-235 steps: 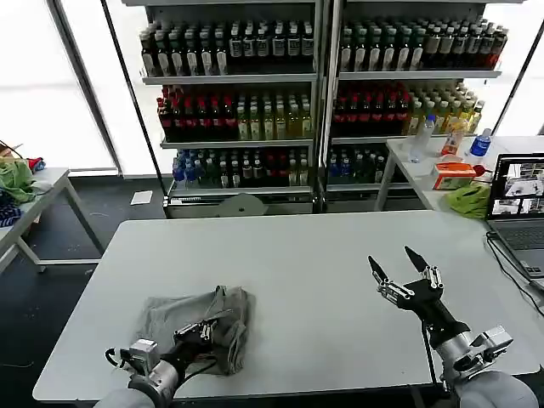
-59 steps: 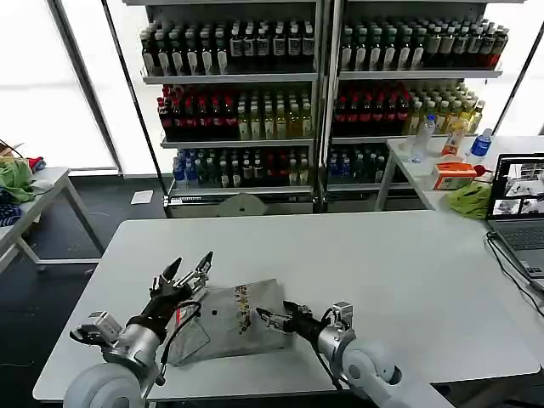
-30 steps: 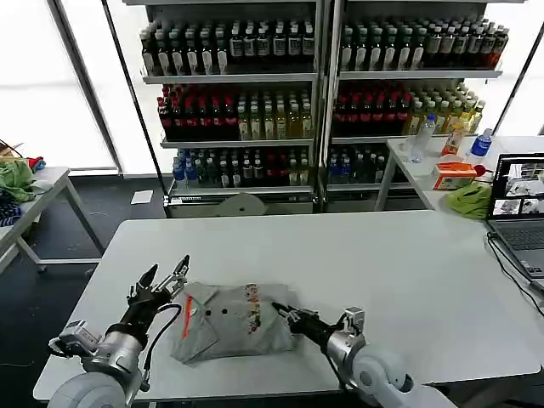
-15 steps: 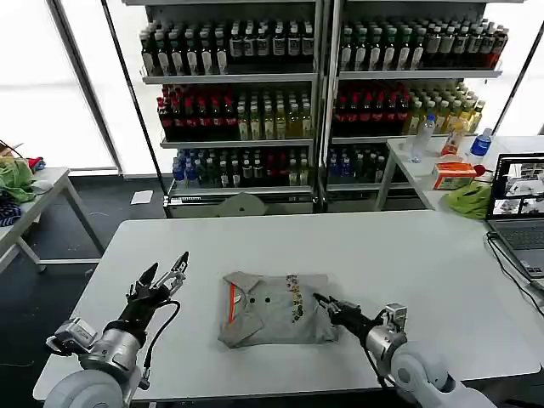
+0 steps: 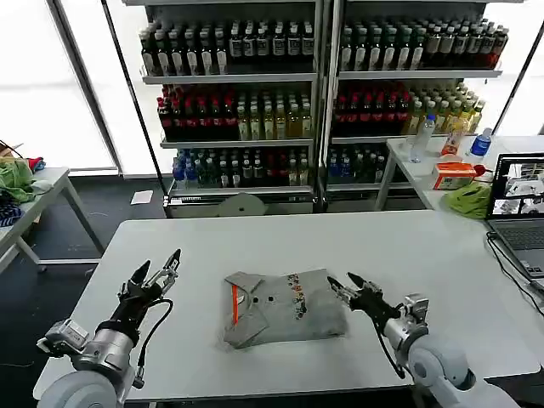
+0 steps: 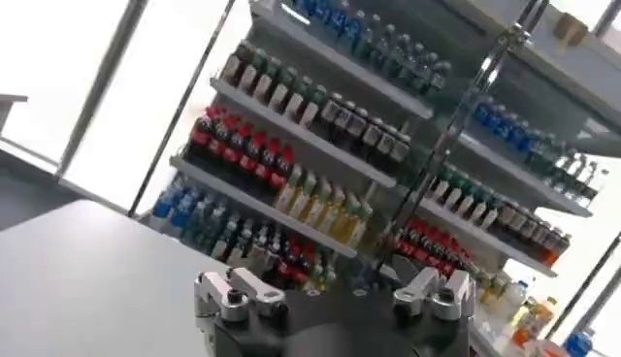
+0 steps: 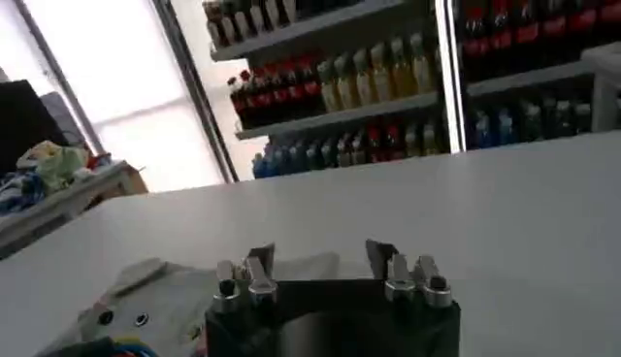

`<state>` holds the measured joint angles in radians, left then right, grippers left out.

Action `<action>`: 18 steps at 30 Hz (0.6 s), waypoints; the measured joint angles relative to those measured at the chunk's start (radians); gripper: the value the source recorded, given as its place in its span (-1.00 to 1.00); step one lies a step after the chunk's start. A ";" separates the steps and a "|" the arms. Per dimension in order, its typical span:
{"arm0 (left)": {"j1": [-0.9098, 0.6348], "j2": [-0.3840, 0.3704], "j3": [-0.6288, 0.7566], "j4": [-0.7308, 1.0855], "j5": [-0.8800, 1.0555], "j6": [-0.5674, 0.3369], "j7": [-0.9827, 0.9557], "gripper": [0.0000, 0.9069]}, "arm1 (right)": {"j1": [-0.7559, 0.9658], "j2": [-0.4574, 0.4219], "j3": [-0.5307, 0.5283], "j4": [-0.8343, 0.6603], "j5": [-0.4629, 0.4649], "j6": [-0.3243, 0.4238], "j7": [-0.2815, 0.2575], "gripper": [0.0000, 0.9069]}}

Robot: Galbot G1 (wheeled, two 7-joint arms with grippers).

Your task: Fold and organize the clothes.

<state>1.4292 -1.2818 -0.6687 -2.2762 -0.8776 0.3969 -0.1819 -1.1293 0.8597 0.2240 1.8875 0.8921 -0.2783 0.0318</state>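
A folded grey shirt (image 5: 285,307) with a collar, buttons and orange trim lies flat on the white table (image 5: 357,246), near the front edge and about midway between the two arms. The left gripper (image 5: 157,269) hangs over the table well to the shirt's left, fingers spread apart and holding nothing. The right gripper (image 5: 348,284) sits just beside the shirt's right edge, its fingers parted and empty.

The head view takes in the whole shirt with its small coloured chest print. The right wrist view catches much of the shirt (image 7: 146,301), with two buttons, below the open fingers (image 7: 254,260). The left wrist view looks past its own fingers (image 6: 228,291) to shelves of bottles (image 6: 320,146).
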 measured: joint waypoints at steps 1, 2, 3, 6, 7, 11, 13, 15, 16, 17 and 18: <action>0.003 0.000 -0.005 0.003 0.018 -0.007 0.013 1.00 | -0.008 -0.001 0.013 0.010 -0.019 0.006 -0.002 1.00; 0.006 0.002 -0.011 0.007 0.036 -0.015 0.028 1.00 | -0.017 -0.002 0.028 0.020 -0.039 0.013 -0.007 1.00; 0.010 0.002 -0.018 0.008 0.053 -0.021 0.044 1.00 | -0.029 -0.001 0.048 0.030 -0.061 0.023 -0.014 1.00; 0.025 -0.005 -0.028 0.009 0.106 -0.044 0.093 1.00 | -0.075 0.007 0.113 0.051 -0.113 0.054 -0.036 1.00; 0.031 -0.009 -0.029 0.011 0.125 -0.053 0.108 1.00 | -0.092 0.009 0.134 0.054 -0.128 0.064 -0.042 1.00; 0.055 -0.034 -0.030 0.027 0.220 -0.107 0.154 1.00 | -0.167 0.020 0.214 0.066 -0.183 0.122 -0.061 1.00; 0.066 -0.043 -0.028 0.039 0.272 -0.140 0.165 1.00 | -0.206 0.029 0.252 0.076 -0.198 0.156 -0.072 1.00; 0.078 -0.055 -0.026 0.049 0.321 -0.176 0.176 1.00 | -0.245 0.035 0.288 0.083 -0.209 0.188 -0.079 1.00; 0.084 -0.060 -0.024 0.051 0.341 -0.192 0.181 1.00 | -0.269 0.036 0.307 0.087 -0.214 0.206 -0.081 1.00; 0.092 -0.067 -0.023 0.053 0.363 -0.212 0.187 1.00 | -0.290 0.037 0.323 0.090 -0.219 0.222 -0.082 1.00; 0.099 -0.073 -0.021 0.054 0.380 -0.229 0.192 1.00 | -0.310 0.040 0.337 0.095 -0.225 0.239 -0.084 1.00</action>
<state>1.5280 -1.3549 -0.6898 -2.2224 -0.4978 0.1678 0.0099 -1.4394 0.8996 0.5607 1.9822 0.6673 -0.0391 -0.0518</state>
